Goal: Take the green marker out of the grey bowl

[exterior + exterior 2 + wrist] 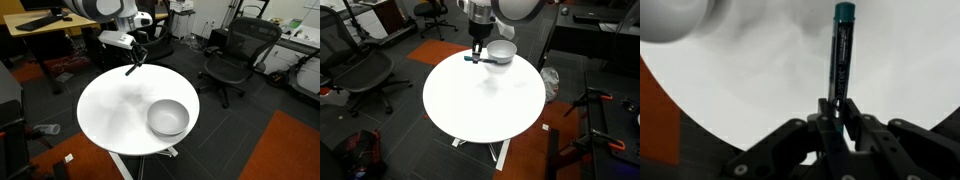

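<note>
My gripper is shut on the green marker, a thin dark stick with a teal cap that points away from the jaws. In both exterior views the gripper hangs over the edge of the round white table, with the marker well above the surface. The grey bowl stands apart from the marker and looks empty. In the wrist view part of the bowl shows blurred at the top left.
Black office chairs stand around the table. Desks line the back. An orange-red carpet patch lies on the floor. A scooter stands beyond the table.
</note>
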Available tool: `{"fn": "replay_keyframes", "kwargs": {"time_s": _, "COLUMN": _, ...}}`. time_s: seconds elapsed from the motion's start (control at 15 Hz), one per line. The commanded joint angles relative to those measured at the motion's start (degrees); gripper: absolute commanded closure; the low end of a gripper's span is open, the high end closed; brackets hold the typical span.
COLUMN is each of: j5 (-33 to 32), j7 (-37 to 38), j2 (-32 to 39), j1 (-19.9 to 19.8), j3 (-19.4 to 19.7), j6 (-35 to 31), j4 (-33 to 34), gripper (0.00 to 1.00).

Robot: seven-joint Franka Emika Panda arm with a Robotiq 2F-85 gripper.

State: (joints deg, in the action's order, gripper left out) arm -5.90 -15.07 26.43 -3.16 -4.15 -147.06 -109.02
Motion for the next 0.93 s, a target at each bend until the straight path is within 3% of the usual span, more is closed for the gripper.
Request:
{"fn": "replay_keyframes", "kwargs": {"time_s": 0.0, "j5": 2.28, "j7": -11.39, "j2": 4.76, "j1": -1.62, "j3": -4.29, "j6": 0.99, "j4": 5.09, "gripper": 0.95}}
{"fn": "replay_keyframes", "kwargs": {"time_s": 0.53, "j5": 2.59, "j7": -39.67, "j2": 15.52, "j1": -6.88, "j3": -10.62, "j6": 5.29, "j4": 13.82, "gripper": 0.95}}
{"fn": "replay_keyframes", "kwargs": {"time_s": 0.87, "j5": 2.61, "j7": -53.38, "j2": 18.54, "j1": -6.72, "j3": -10.43, "j6": 11.81, "j4": 17.99, "gripper": 0.95}}
